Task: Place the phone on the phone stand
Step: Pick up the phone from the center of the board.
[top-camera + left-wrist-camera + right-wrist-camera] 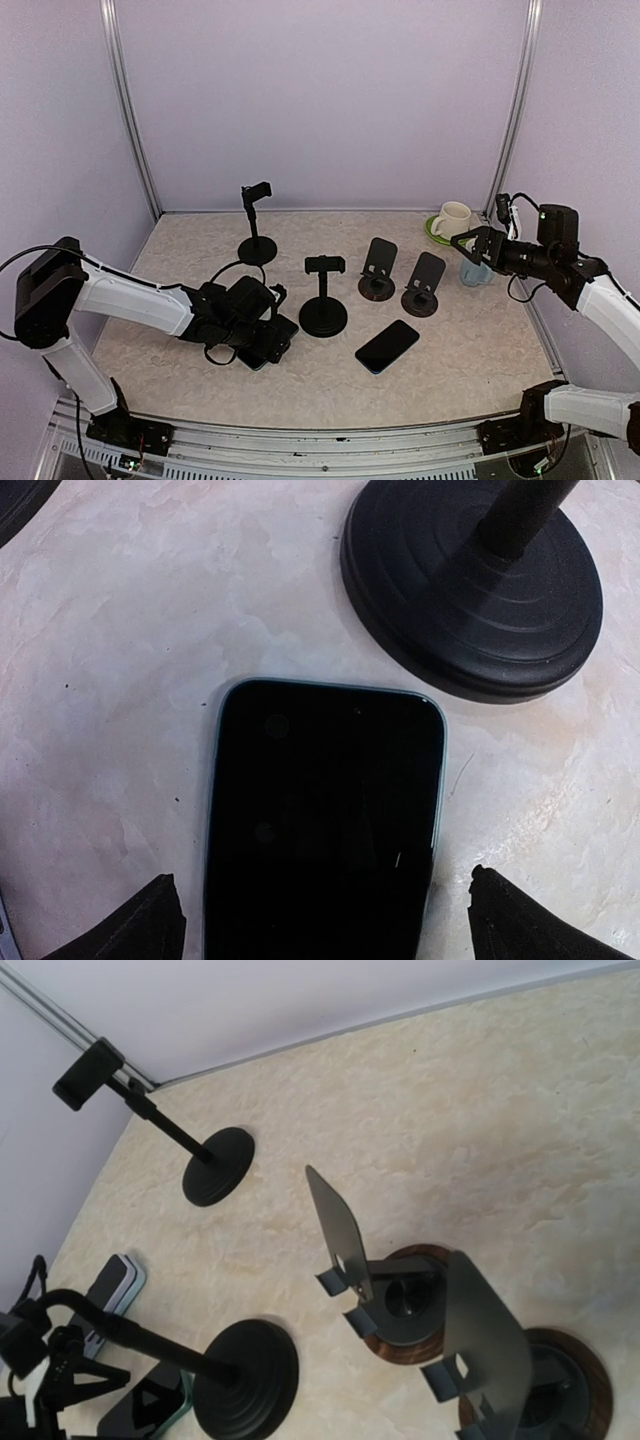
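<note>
- The phone (pixel 320 820) lies flat on the table (pixel 120 630), dark screen up. Its far end is just beside the round base of the clamp stand (pixel 470 590), with a strip of bare table between them. It is not lifted, and we see nothing touching it.
- The left gripper (pixel 335 935) hangs directly over the phone. Its fingers (pixel 150 925) are spread wide, one outside each long edge, both clear of the case.
- We read this straddle as a set-up for a pinch across the phone's width, the only way a two-finger grip gets hold of something this thin and flat.
- The clamp stand is upright with an empty cradle. It is the nearest stand, so we take it as the likely target; the task does not say which one.
- In the top view the left arm reaches low across the table from the left. The wrist is pitched down, so its camera looks straight onto the screen.
- A second phone (pixel 387 346) lies flat in front of the plate stands (pixel 378 262). A far clamp stand (pixel 257 225) sits near the back wall.
- The right gripper (pixel 472 247) is held raised at the right side near a white cup (pixel 452 217), jaws wide and holding nothing. We judge it parked out of the way.
- Our judgement on risk: with so little edge height, the pads may skid off as they close.
</note>
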{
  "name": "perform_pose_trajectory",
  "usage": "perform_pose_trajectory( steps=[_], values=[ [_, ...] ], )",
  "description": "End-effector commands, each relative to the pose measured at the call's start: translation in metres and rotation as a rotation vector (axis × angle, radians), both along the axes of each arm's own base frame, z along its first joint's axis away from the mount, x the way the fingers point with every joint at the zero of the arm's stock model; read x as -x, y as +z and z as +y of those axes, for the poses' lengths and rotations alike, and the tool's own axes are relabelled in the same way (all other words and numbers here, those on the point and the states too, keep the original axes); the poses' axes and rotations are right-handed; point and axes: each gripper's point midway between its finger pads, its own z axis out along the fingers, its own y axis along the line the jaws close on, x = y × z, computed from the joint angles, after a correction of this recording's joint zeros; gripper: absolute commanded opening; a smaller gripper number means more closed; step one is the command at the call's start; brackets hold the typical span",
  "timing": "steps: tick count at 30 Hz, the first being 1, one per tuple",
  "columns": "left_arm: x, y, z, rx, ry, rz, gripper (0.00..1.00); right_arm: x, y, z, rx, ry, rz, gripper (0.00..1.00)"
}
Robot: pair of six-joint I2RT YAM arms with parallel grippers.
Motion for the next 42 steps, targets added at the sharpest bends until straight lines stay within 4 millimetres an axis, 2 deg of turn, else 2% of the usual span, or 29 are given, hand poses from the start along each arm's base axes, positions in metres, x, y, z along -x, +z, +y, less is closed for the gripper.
perform_pose_trajectory(
  steps=[1, 12, 21, 29, 42],
  values=[
    [0.000, 0.002, -0.007, -0.033, -0.020, -0.018, 0.95, 0.005, 0.000, 0.004, -0.007, 0.018, -0.012, 1.00],
    [0.002, -0.002, 0.001, -0.132, 0.003, -0.012, 0.91, 0.006, -0.001, 0.005, -0.010, 0.024, -0.013, 1.00],
    [0.010, 0.000, 0.000, -0.171, -0.061, 0.032, 0.90, 0.007, -0.001, 0.004, -0.009, 0.021, -0.013, 1.00],
    [0.016, -0.010, 0.000, -0.180, -0.096, 0.098, 0.90, 0.007, -0.002, 0.004, -0.012, 0.018, -0.010, 1.00],
    [0.002, -0.013, 0.014, -0.197, -0.043, 0.107, 0.91, 0.005, -0.001, 0.005, -0.009, 0.021, -0.011, 1.00]
  ],
)
